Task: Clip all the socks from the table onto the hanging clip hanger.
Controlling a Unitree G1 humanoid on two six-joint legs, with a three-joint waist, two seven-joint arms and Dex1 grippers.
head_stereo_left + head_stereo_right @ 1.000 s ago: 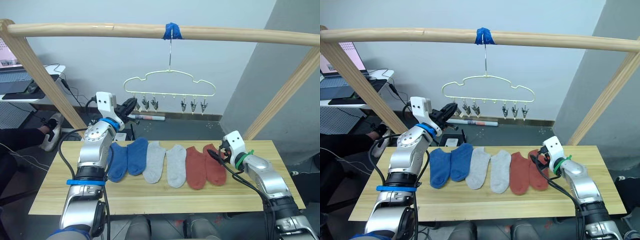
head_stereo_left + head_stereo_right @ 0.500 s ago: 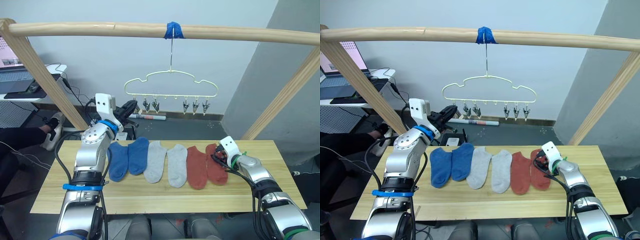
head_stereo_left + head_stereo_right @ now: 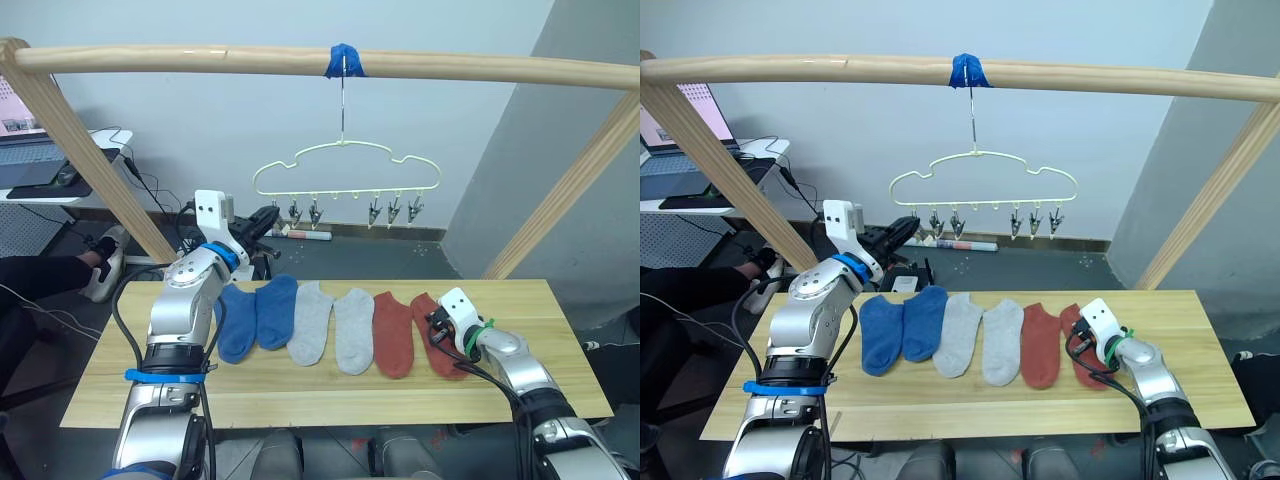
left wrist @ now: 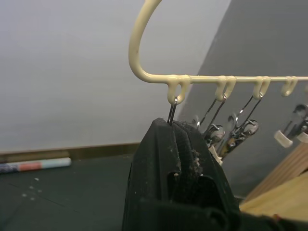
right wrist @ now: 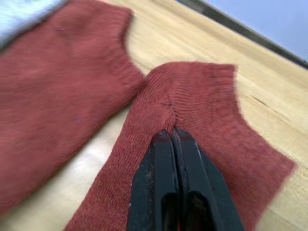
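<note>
Six socks lie in a row across the middle of the light plank counter (image 3: pixel 300 395), toes toward the robot: two blue socks (image 3: pixel 255 315) at the left end, two grey socks (image 3: pixel 332 325) in the middle, then one rust sock (image 3: pixel 393 332) and the outermost rust sock (image 3: pixel 438 335) at the right end. Bare planks run wide on both sides of the row and along the near edge, so the open room lies there. The right gripper (image 5: pixel 175 137) is down on the outermost rust sock, its black fingers pressed together with a small ridge of knit pinched between the tips. The clip hanger (image 3: pixel 345 175) hangs by its metal hook from a wooden rail (image 3: pixel 200 58) at a wrap of blue tape (image 3: pixel 345 60), over the counter's far edge, with silver clips dangling below its bar. The left gripper (image 4: pixel 175 132) is raised at the hanger's left end, fingers closed around the leftmost clip (image 4: pixel 172 113). Behind stand a pale wall, a dark floor with a marker (image 3: pixel 300 235), and a white desk carrying a laptop (image 3: pixel 25 160). No writing is readable.
</note>
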